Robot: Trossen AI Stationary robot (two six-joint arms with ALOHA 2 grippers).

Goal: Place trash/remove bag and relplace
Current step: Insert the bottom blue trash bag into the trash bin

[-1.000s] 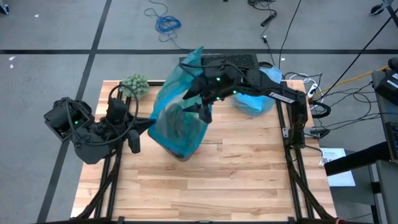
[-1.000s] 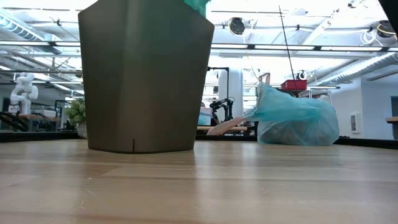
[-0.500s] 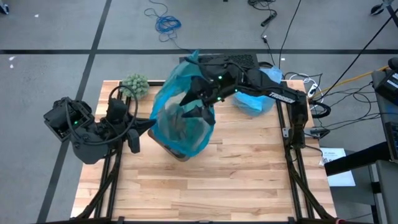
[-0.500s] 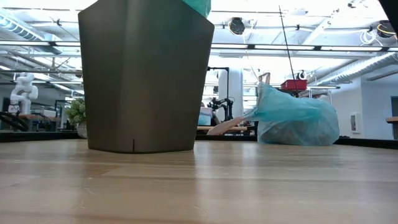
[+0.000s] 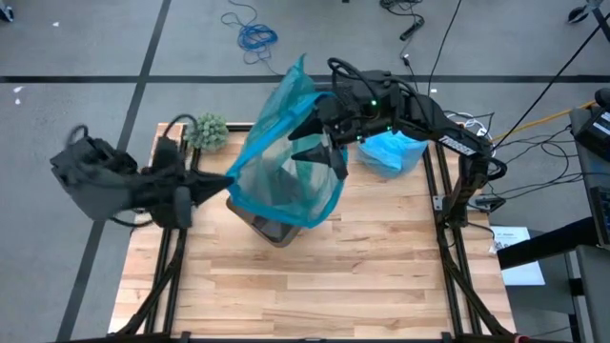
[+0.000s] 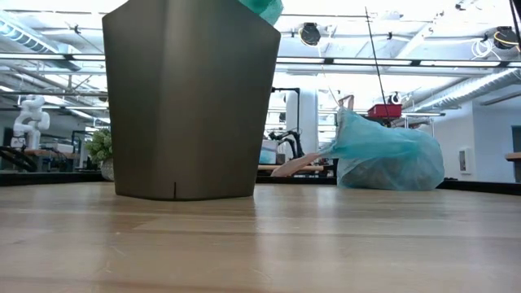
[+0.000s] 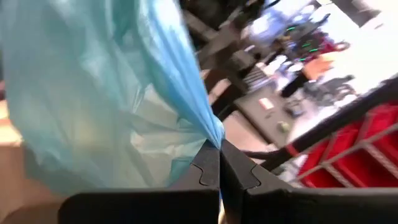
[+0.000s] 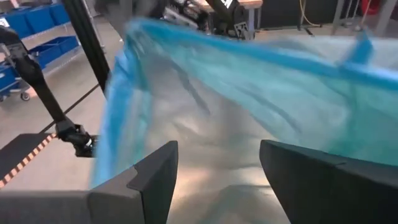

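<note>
High view shows me the thin, crinkly sky-blue plastic liner [image 5: 286, 162] over the grey bin [image 5: 272, 229], limp and slippery: left gripper [image 5: 221, 181] pinches its nine-o'clock edge, right gripper [image 5: 319, 143] is spread inside its three-o'clock rim.

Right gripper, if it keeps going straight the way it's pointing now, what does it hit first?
Most likely the bag. The right gripper has its jaws open and faces straight into the stretched blue film, which fills the way ahead. How near the film is cannot be judged, and what lies behind it is hidden.
</note>
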